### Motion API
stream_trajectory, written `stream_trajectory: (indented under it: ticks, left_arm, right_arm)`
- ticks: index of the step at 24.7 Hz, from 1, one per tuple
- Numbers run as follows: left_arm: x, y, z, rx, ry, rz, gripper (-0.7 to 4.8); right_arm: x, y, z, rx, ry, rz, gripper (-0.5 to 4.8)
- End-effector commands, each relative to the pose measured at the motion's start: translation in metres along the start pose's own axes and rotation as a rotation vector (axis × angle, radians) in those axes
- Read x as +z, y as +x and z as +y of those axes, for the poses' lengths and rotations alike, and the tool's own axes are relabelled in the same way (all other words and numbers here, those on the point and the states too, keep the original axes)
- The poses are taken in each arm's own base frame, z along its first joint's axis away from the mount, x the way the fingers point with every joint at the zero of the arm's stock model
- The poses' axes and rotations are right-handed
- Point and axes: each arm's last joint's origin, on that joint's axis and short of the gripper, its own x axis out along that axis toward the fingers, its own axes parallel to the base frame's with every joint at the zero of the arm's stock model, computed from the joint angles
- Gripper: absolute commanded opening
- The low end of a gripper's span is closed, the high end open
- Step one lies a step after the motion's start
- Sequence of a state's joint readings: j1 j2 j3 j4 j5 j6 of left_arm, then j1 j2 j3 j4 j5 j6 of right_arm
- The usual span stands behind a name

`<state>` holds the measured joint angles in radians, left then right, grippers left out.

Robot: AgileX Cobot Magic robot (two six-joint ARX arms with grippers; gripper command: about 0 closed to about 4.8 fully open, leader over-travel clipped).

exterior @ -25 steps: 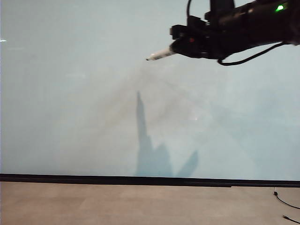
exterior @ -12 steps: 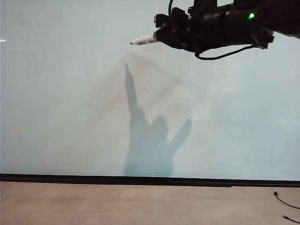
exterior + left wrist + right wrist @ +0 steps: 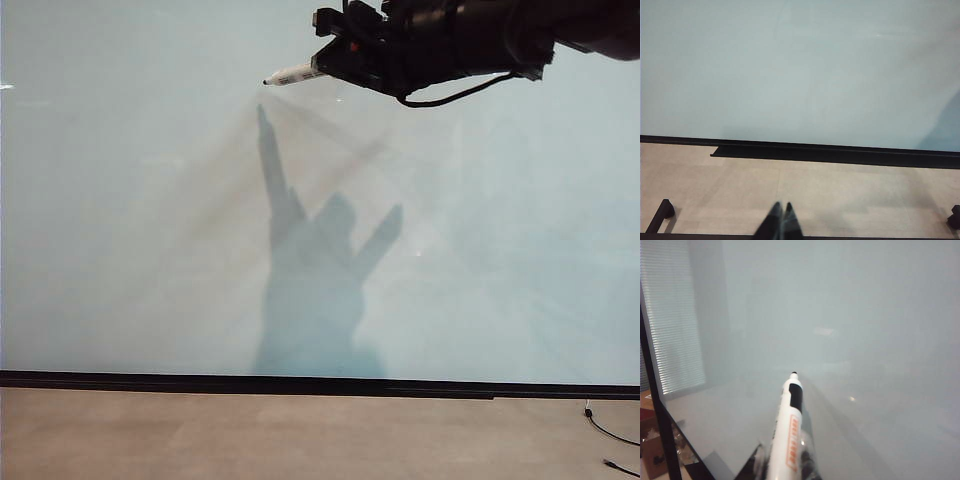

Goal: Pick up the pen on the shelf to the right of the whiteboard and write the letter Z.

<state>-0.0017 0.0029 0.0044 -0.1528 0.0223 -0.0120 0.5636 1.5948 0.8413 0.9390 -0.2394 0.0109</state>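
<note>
Now right claw (image 3: 335, 68) clamped on pen (image 3: 292, 75), high on board at about 12 o'clock in exterior view. Grip sits on rear of barrel; dark tip points toward 9 o'clock, apparently just off whiteboard (image 3: 150, 250). No Z on board yet. Pen likely light, stiff, smooth plastic; could slip or twist under writing pressure, so hold nearer tip would steady strokes. Left claw (image 3: 780, 222) pinched together, empty, low over tan floor (image 3: 840, 200), away from board.
</note>
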Motion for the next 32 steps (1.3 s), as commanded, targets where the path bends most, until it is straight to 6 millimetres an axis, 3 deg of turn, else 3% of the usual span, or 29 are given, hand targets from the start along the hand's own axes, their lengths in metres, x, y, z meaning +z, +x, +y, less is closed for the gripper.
stream_trajectory:
  ticks: [1, 32]
  left_arm:
    - [0.0018, -0.0002, 0.0000, -0.001, 0.004, -0.013, -0.04]
    - [0.0018, -0.0002, 0.0000, -0.001, 0.004, -0.013, -0.04]
  right_arm:
    - [0.0019, 0.0018, 0.0035, 0.017, 0.008, 0.009, -0.05]
    - [0.0024, 0.0004, 0.0000, -0.102, -0.007, 0.044, -0.05]
